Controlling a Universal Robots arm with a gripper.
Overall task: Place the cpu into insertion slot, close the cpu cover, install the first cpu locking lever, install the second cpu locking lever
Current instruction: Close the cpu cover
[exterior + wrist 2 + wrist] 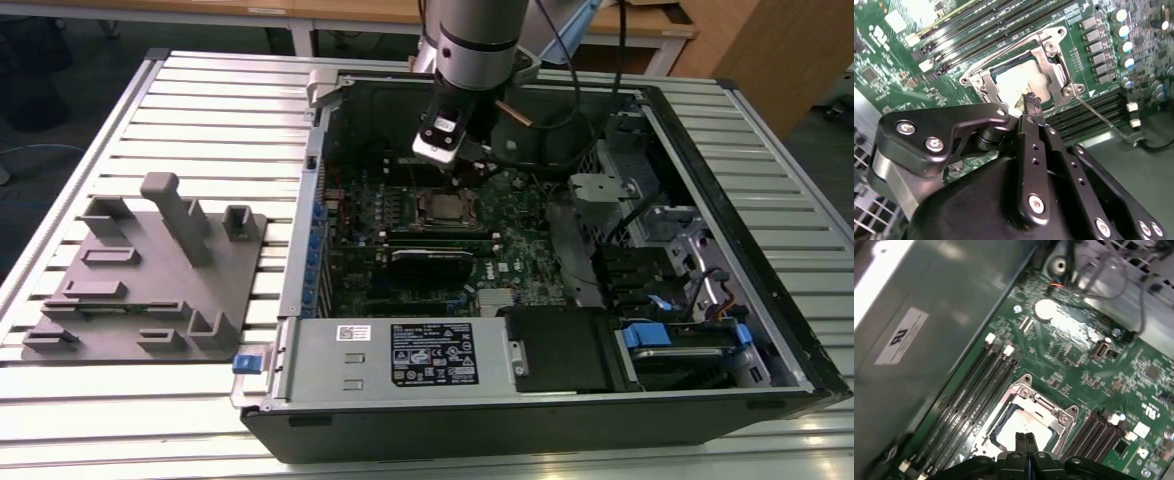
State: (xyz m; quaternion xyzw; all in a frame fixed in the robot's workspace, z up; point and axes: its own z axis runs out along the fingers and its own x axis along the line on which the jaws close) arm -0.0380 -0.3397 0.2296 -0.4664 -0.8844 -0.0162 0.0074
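Observation:
The cpu (1013,82) lies with its silvery top up in the insertion slot (447,208) on the green motherboard. The cpu cover (1055,60) lies flat around the chip as a metal frame; in the first wrist view the frame (1048,409) shows the chip (1021,426) through its window. A thin locking lever (1101,117) sticks out from one corner of the socket, away from the frame. My gripper (1031,101) is shut, its black fingertips (1021,438) pressed together just above the chip's edge, holding nothing. In the exterior view the gripper (467,178) hangs just behind the socket.
Long black memory slots (985,385) run along both sides of the socket. The open case has a metal power supply box (400,352) in front, and drive bays with blue tabs (650,335) and cables on the exterior view's right. A grey fixture plate (147,275) lies outside the case.

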